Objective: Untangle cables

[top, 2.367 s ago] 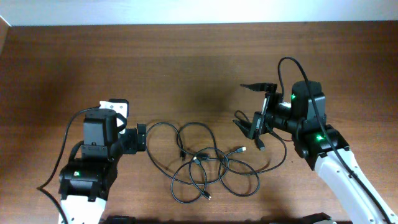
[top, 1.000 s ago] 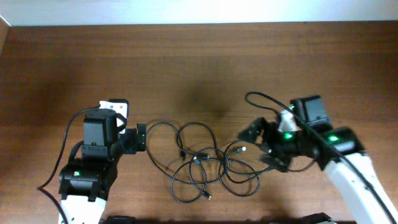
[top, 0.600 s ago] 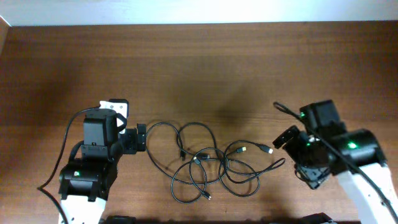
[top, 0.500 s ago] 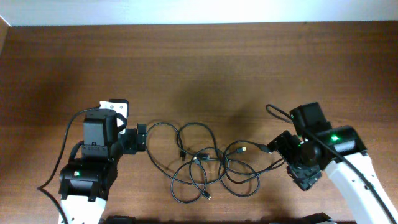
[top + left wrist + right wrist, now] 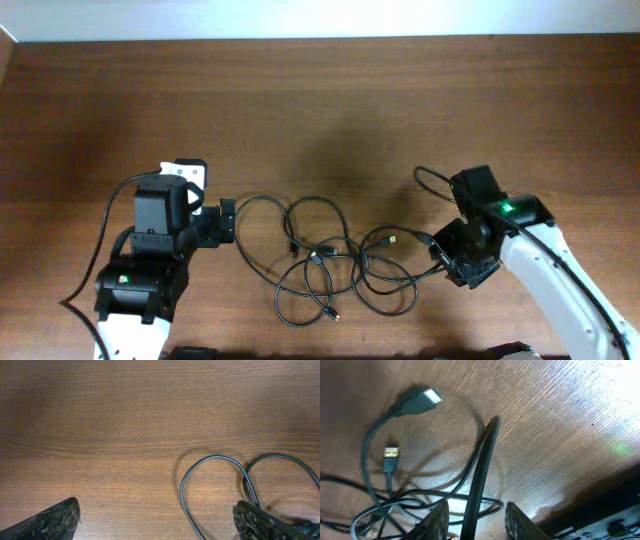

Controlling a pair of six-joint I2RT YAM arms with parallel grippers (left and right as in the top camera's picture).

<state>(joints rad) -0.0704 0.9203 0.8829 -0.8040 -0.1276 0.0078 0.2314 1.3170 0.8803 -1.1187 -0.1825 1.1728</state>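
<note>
The cables [image 5: 325, 262] lie as a loose tangle of thin black loops in the middle of the wooden table. My left gripper [image 5: 228, 222] rests at the tangle's left edge. In the left wrist view it [image 5: 155, 510] stands wide open, with one cable loop [image 5: 215, 460] curving in near its right finger. My right gripper [image 5: 447, 256] sits low over the tangle's right end. In the right wrist view it [image 5: 477, 508] is narrowed around a black cable strand [image 5: 482, 465], with a gap showing on each side. A silver-tipped plug [image 5: 431, 395] and a smaller plug [image 5: 391, 452] lie beyond.
The brown wooden table [image 5: 320, 110] runs back to a pale wall at the top. The right arm's own thick black cable [image 5: 432, 180] loops above its wrist. Black equipment with a metal plate shows at the lower right of the right wrist view.
The right arm swung out to the right, then came down onto the tangle's right end, and its jaws narrowed around a strand. The left arm and most loops stayed put.
</note>
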